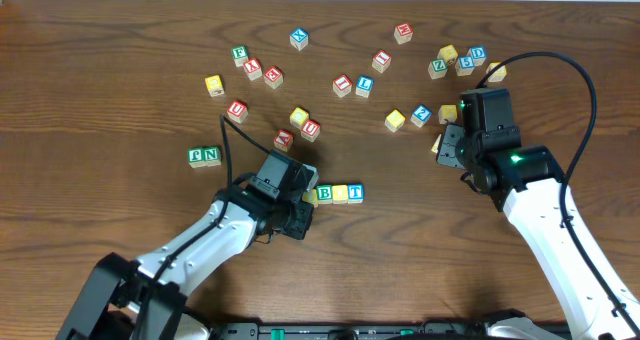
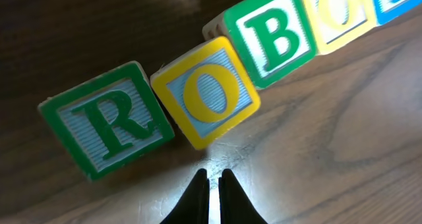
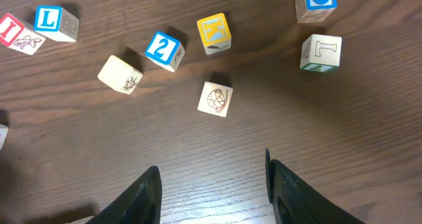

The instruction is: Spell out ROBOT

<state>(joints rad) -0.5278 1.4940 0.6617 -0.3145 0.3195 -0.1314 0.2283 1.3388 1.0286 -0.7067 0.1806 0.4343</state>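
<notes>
In the left wrist view the cubes lie in a slanted row on the wood. From left to right they are the green R (image 2: 109, 118), a yellow O (image 2: 206, 92), the green B (image 2: 277, 39), a second yellow O (image 2: 339, 16) and the blue T (image 2: 399, 0). The first O sits skewed, turned out of line. My left gripper (image 2: 211, 178) is shut and empty, its tips just short of that O. Overhead, B (image 1: 324, 193), O (image 1: 340, 193) and T (image 1: 355, 192) show; the left gripper hides R and most of the first O. My right gripper (image 3: 214, 184) hangs open over bare wood, far right (image 1: 452, 145).
A green N cube (image 1: 210, 156) lies left of the row. Loose cubes are scattered across the far half of the table. Ahead of the right gripper are a picture cube (image 3: 215, 97), a yellow K (image 3: 214, 33), a blue 2 (image 3: 165, 51) and a blue L (image 3: 321, 53).
</notes>
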